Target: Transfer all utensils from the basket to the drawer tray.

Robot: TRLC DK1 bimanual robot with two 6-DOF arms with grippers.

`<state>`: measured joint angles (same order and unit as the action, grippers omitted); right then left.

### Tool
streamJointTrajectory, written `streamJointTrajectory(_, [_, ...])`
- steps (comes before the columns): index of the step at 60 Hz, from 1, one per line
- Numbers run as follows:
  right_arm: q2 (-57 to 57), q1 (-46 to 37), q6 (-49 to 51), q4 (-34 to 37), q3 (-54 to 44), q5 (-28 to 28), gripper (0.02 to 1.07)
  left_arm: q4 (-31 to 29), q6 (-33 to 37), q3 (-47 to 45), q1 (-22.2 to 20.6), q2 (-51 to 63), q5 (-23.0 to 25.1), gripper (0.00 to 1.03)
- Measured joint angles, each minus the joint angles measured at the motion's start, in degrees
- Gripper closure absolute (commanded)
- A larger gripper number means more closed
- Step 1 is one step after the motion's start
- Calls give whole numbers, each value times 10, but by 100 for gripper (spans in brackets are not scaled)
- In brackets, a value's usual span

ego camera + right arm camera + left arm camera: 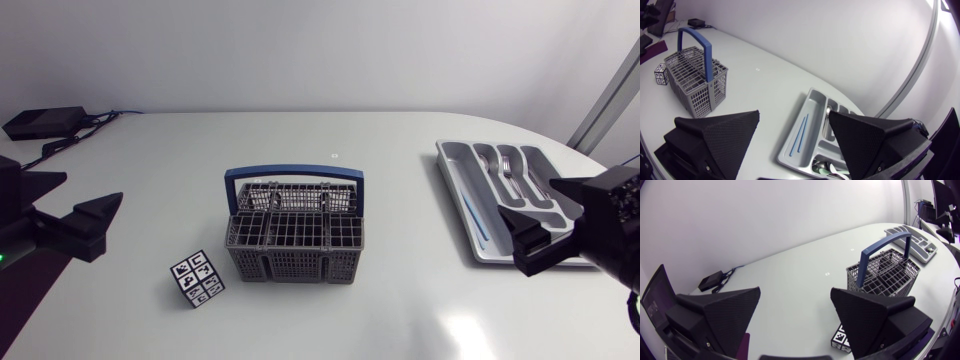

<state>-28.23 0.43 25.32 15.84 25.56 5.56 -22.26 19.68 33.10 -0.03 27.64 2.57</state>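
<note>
The grey wire basket (295, 238) with a blue handle (294, 173) stands mid-table; no utensil shows in its compartments. At the right lies the grey drawer tray (455, 170), holding forks and spoons (510, 172) and two thin blue sticks (477, 222). My left gripper (72, 208) hovers open and empty at the far left, well away from the basket (887, 272). My right gripper (552, 218) hangs open and empty over the tray's near end. In the right wrist view the tray (796, 150) lies between and ahead of the open fingers, the basket (697, 82) farther off.
A black-and-white marker cube (197, 279) sits just left of the basket's front corner. A black box with cables (45, 122) rests at the table's back left. Bare white tabletop lies between basket and tray.
</note>
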Motion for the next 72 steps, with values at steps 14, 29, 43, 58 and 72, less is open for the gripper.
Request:
streamJointTrajectory(14, [76,-2,-60,-42,-64,-12,7,47,-2,-80,3,-64,-1,5])
streamJointTrajectory(29, [147,-2,-121,-80,-127,-26,7,98,-48,-150,3,-126,-7,5])
streamJointTrajectory(43, [220,-2,-181,-120,-191,-40,7,149,-105,-224,3,-189,-14,5])
streamJointTrajectory(58, [276,-2,-231,-148,-244,-50,7,209,-166,-301,3,-256,-22,5])
streamJointTrajectory(72, [280,-2,-237,-148,-244,-50,7,222,-183,-306,3,-273,-26,6])
